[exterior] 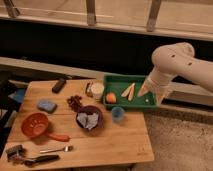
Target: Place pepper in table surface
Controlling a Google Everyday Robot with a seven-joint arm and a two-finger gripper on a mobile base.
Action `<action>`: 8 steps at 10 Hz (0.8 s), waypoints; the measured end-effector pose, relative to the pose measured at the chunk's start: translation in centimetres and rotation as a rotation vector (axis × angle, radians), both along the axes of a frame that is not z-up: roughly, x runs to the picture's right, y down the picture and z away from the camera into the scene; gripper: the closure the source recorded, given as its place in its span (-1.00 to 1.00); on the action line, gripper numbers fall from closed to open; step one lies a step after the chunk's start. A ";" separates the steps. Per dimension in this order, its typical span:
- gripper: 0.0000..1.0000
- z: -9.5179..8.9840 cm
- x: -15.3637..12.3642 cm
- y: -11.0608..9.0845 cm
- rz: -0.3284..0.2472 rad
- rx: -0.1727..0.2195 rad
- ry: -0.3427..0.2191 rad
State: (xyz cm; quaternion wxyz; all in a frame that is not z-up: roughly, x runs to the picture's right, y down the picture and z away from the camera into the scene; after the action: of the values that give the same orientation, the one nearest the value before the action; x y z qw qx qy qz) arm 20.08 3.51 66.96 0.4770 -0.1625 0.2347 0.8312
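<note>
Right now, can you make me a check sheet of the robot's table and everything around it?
Surface: wooden table surface, crowded on its left and middle.
Job's things: the pepper cannot be told apart for sure; slim pale pieces lie in the green tray, and one may be it.
Clutter: orange strainer bowl, blue sponge, dark bowl, blue cup, white cup, fork, round orange fruit in the tray.
Grippers: the hand hangs over the tray's right end.
Cables: nothing seen.
Surroundings: speckled floor to the right, dark wall behind.
</note>
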 end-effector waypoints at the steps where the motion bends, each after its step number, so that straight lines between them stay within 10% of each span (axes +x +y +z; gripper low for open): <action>1: -0.30 0.3 -2.6 -0.8 -0.038 0.009 -0.029; 8: -0.30 -1.6 -19.1 -1.0 -0.287 0.027 -0.351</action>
State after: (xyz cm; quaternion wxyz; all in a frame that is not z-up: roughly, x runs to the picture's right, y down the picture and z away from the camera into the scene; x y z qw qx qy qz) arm 0.93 2.54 65.37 0.6262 -0.2632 0.1580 0.7167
